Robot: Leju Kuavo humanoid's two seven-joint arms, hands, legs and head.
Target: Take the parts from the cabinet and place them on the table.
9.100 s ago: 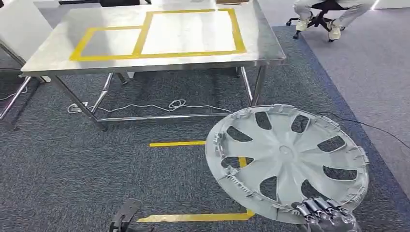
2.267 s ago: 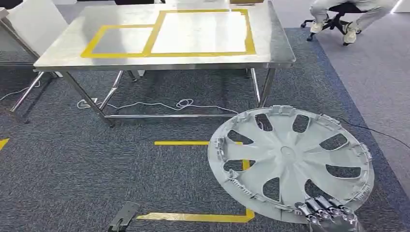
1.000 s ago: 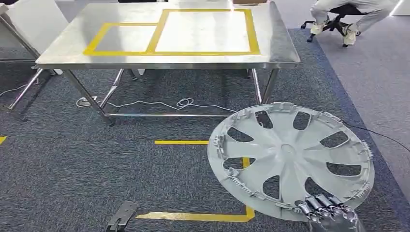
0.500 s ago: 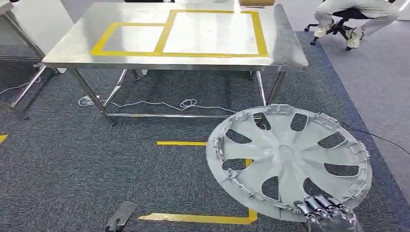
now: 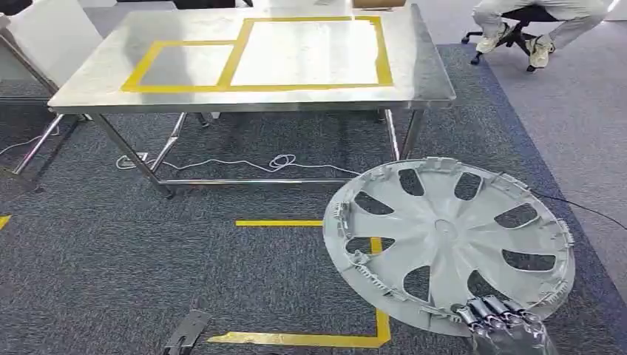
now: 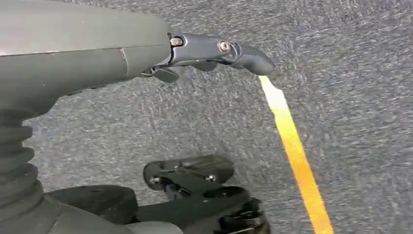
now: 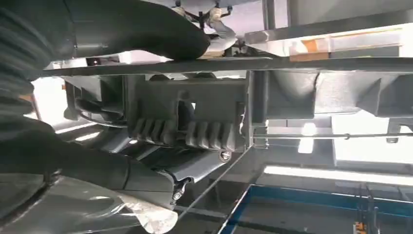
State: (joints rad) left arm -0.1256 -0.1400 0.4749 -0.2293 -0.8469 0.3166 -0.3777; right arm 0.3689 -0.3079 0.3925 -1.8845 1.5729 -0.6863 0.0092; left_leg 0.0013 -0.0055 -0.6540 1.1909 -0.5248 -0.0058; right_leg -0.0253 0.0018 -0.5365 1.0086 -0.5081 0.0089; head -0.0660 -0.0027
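- My right hand (image 5: pixel 506 334) grips the grey wheel cover (image 5: pixel 448 244) by its near rim, fingers curled over the edge; the cover hangs tilted above the carpet, well short of the table (image 5: pixel 429 81).
- My left hand (image 6: pixel 214 51) hangs at my side over the carpet, holding nothing, its fingers loosely apart.
- The part is out of the cabinet and in my grasp, so I judge the pickup done.
- The table stands ahead; its yellow-taped rectangles (image 5: pixel 307 52) are bare.
- What is left: close on the table's near right corner, lift the cover over the edge, set it down and release.
- A person sits on a chair (image 5: pixel 517 18) beyond the far right corner.
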